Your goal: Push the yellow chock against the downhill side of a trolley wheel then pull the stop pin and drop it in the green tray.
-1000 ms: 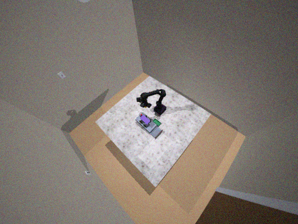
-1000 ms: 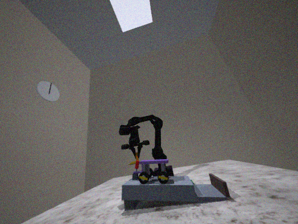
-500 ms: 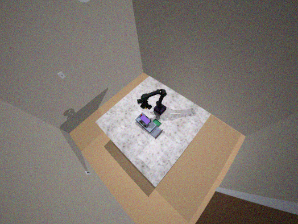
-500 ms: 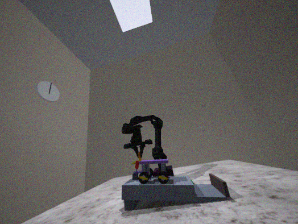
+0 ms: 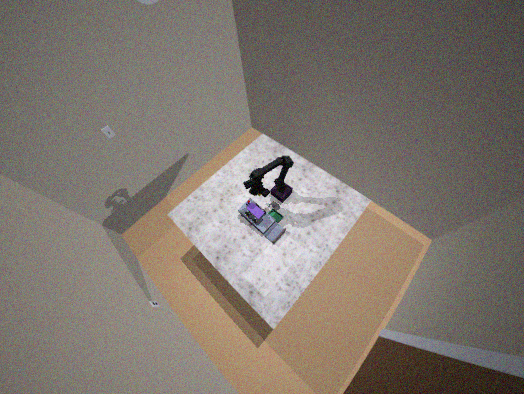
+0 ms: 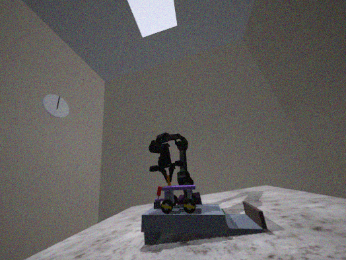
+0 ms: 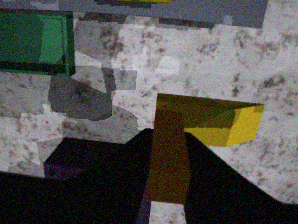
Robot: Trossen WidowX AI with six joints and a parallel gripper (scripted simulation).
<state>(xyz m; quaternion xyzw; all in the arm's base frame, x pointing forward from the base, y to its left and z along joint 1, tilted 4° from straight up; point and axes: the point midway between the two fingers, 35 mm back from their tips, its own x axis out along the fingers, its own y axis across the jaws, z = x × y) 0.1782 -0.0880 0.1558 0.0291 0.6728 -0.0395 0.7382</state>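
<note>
My gripper [image 7: 166,138] [image 6: 168,173] is shut on the orange handle [image 7: 169,160] [image 6: 168,179] of the yellow chock [image 7: 225,124] and holds it in the air above the table top. In the exterior view the chock hangs behind and a little above the trolley [image 6: 177,195] [image 5: 255,211]. The trolley has a purple deck and black-and-yellow wheels and stands on the grey ramp [image 6: 185,219] [image 5: 268,228] [image 7: 200,9]. The red-headed stop pin [image 6: 159,191] stands at the trolley's left end. The green tray [image 7: 30,42] [image 5: 275,216] lies on the table beside the ramp, at the upper left of the wrist view.
A low brown end board [image 6: 254,212] stands at the ramp's lower right end. The arm's base [image 5: 281,192] stands behind the ramp and the tray. The marbled table top [image 5: 260,270] has a wooden border around it.
</note>
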